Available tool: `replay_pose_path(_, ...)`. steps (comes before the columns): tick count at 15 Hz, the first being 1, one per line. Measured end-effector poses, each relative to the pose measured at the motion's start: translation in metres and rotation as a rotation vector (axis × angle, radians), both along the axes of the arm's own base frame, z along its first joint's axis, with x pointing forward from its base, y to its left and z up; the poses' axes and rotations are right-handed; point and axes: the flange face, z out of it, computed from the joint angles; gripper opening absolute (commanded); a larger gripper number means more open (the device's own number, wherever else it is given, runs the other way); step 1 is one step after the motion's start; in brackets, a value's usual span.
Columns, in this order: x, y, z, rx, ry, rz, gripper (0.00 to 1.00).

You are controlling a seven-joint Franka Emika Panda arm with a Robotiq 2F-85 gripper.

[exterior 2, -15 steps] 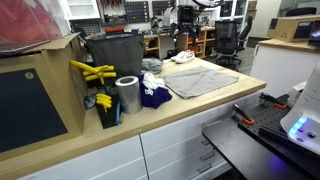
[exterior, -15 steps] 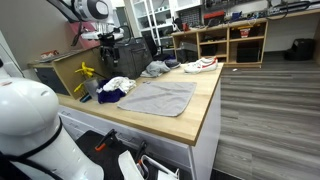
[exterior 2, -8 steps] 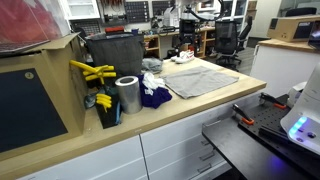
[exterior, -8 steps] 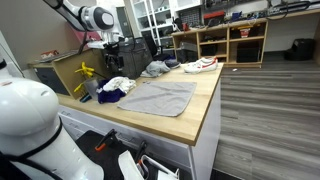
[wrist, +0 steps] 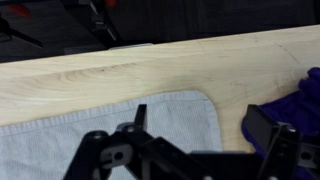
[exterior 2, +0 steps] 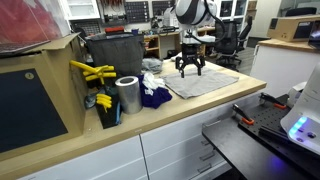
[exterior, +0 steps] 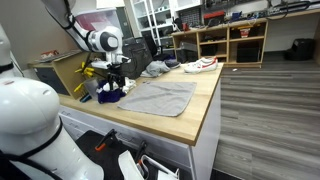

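Observation:
My gripper [exterior: 115,79] is open and empty. It hangs low over the near-left corner of a grey towel [exterior: 160,97] that lies flat on the wooden countertop [exterior: 205,110]. In the other exterior view the gripper [exterior 2: 190,68] is just above the towel [exterior 2: 208,80]. In the wrist view the open fingers [wrist: 200,125] straddle the towel's rounded corner [wrist: 100,125], with a purple cloth [wrist: 305,95] beside one finger. The purple cloth [exterior 2: 153,96] lies next to a white cloth [exterior 2: 150,80].
A silver roll [exterior 2: 127,95], yellow tools [exterior 2: 92,72] and a dark bin [exterior 2: 115,52] stand at one end of the counter. Shoes [exterior: 200,65] and a grey garment [exterior: 155,69] lie at the far end. Shelving [exterior: 230,40] stands behind.
The arm has come down almost straight to just over the towel's corner beside the purple cloth. The gripper stays open.

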Motion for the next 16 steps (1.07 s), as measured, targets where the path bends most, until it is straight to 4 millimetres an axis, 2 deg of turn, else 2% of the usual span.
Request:
replay_pose_path(5,-0.009,0.006,-0.059,-0.005,0.06,-0.01,1.0)
replay_pose_path(8,-0.015,0.01,-0.085,0.006,0.09,-0.04,1.0)
replay_pose_path(10,-0.017,0.017,-0.093,0.006,0.074,-0.058,1.0)
replay_pose_path(16,-0.03,0.055,-0.095,-0.029,-0.044,-0.151,1.0)
